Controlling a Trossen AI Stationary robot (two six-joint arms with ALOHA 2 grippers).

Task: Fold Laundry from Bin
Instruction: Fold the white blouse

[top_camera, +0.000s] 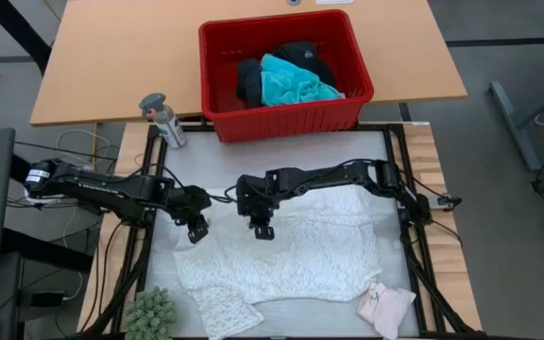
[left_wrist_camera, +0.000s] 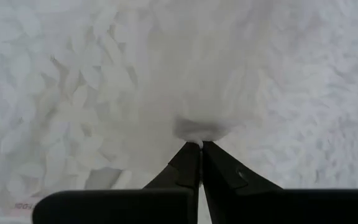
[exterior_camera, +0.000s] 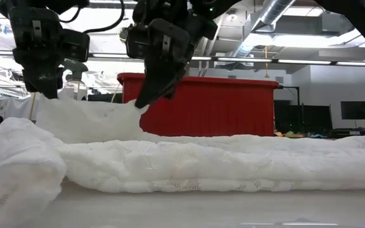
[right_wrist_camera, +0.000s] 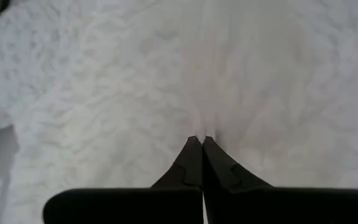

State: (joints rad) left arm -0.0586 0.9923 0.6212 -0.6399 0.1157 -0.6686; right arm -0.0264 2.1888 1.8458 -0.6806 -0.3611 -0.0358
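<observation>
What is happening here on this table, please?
The robot is folding a white lacy top spread on the table. The left gripper and the right gripper are each shut on a pinch of its edge, lifting it a little. The red perforated plastic bin behind holds a turquoise shirt and black clothing. A small pale pink-white piece lies near the table's corner.
</observation>
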